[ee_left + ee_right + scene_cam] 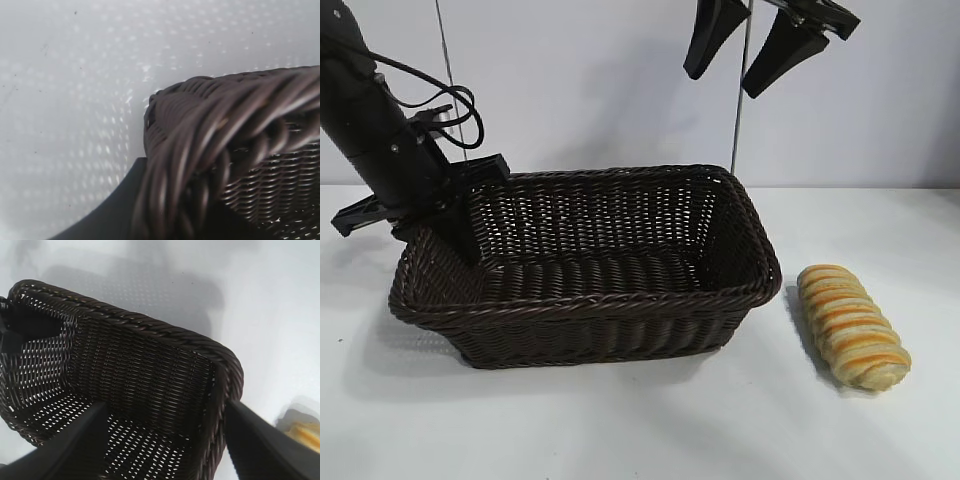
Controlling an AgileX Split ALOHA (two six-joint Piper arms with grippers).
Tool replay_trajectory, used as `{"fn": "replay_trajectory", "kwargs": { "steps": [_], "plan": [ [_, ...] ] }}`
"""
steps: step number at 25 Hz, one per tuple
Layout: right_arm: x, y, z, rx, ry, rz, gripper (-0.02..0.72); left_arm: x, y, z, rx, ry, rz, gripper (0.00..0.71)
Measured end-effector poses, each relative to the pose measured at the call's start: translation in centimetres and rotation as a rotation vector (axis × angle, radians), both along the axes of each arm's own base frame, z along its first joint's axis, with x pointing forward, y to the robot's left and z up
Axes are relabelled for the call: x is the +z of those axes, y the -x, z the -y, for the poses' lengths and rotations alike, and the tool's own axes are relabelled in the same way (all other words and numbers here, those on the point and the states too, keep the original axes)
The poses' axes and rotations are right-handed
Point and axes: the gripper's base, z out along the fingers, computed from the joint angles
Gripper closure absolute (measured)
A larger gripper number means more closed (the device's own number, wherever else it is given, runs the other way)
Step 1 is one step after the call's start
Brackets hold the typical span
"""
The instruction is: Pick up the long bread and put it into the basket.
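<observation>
The long bread [852,326], pale yellow with orange-brown stripes, lies on the white table to the right of the basket [590,303]; a blurred edge of the bread [306,432] shows in the right wrist view. The dark wicker basket has nothing in it. My left gripper [448,243] is shut on the braided rim [210,130] at the basket's left end, one finger [112,212] outside the wall. High above the basket's right end hangs my right gripper [722,82], open and holding nothing. From there it looks down into the basket [150,330].
The white table [640,420] stretches in front of the basket and around the bread. A pale wall stands behind. The left arm's cable [430,95] loops above the basket's left end.
</observation>
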Motion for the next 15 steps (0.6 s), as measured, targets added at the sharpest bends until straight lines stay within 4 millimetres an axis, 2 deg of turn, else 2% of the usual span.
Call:
{"fn": "replay_trajectory", "kwargs": {
  "steps": [15],
  "plan": [
    [0.0,0.0,0.0,0.0,0.0,0.0,0.218,0.01,0.09,0.03,-0.004,0.002,-0.011,0.604]
  ]
}}
